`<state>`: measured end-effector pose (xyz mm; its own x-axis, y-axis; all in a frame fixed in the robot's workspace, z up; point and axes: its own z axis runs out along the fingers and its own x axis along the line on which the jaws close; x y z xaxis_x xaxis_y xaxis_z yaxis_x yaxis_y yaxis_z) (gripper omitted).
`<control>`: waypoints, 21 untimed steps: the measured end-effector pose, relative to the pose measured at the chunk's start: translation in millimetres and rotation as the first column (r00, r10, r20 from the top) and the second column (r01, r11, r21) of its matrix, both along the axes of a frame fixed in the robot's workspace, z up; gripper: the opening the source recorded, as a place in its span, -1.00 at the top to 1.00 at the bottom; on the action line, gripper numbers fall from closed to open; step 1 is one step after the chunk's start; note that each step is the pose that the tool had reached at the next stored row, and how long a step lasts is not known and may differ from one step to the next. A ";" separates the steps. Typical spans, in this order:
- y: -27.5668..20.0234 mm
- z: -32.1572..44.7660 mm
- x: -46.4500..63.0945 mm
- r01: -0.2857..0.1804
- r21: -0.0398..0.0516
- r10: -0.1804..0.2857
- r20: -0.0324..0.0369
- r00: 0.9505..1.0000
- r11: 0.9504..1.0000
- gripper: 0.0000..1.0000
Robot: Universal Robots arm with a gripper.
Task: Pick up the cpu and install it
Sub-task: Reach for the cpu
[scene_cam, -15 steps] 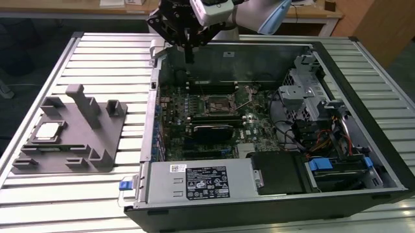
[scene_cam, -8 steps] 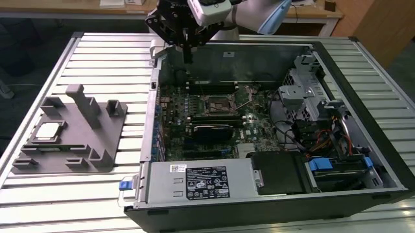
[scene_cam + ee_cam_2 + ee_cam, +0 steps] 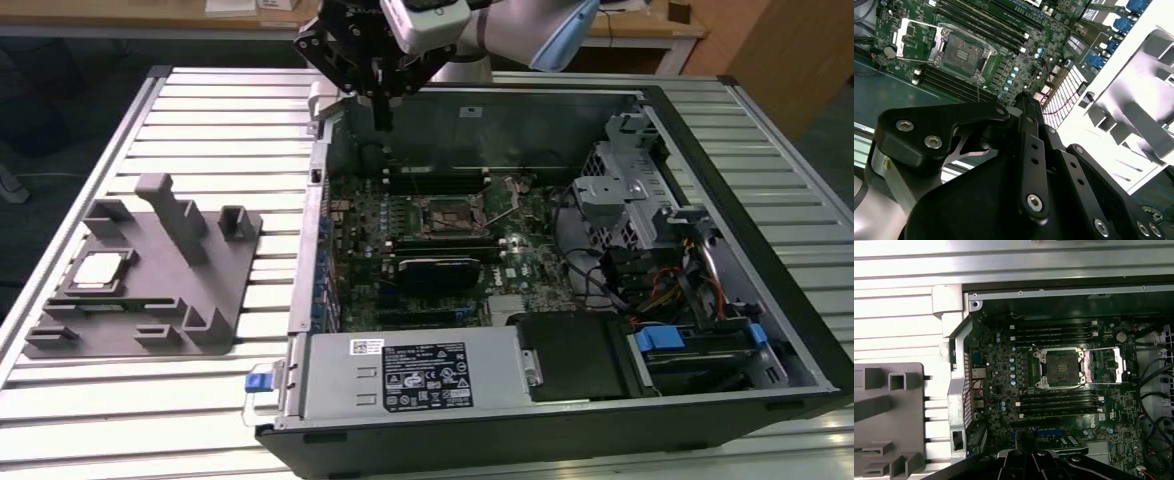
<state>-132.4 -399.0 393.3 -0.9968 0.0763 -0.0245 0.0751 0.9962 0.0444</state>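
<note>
**Q:** Which parts are hidden or cut off?
**A:** In the exterior view the arm (image 3: 534, 30) is cut by the picture's upper edge. In the second wrist view the black links of the pincer (image 3: 1024, 97) cover the lower half, and the zone beside the case (image 3: 1104, 85) is washed out white. In the first wrist view the holder (image 3: 889, 415) is cut by the picture's edge.

**Q:** State of the pincer?
**A:** Fingers pressed together, nothing gripped. It hangs tips down over the far corner of the case, on the exterior view's left.

**Q:** Where is the cpu?
**A:** The cpu (image 3: 100, 272) lies on the grey holder on the bench (image 3: 200, 110). It is outside the case and well apart from the pincer, toward the exterior view's left and nearer that camera.

**Q:** Orientation?
**A:** Flat, metal top up. The outline is square, so no long axis can be told. Its edges run roughly parallel to the holder's edges.
</note>
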 end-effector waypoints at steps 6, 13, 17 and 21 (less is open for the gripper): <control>-0.1 0.0 -2.5 0.000 0.000 0.000 0.000 1.000 1.000 0.79; -0.1 0.0 -5.7 0.000 0.000 0.000 0.000 1.000 1.000 0.79; -0.2 0.0 -7.7 0.000 0.000 0.000 0.000 1.000 1.000 0.79; -0.2 0.0 -9.9 0.000 0.000 0.000 0.000 1.000 1.000 0.79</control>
<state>-142.3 -399.3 393.3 -0.9968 0.0762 -0.0245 0.0751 0.9962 0.0443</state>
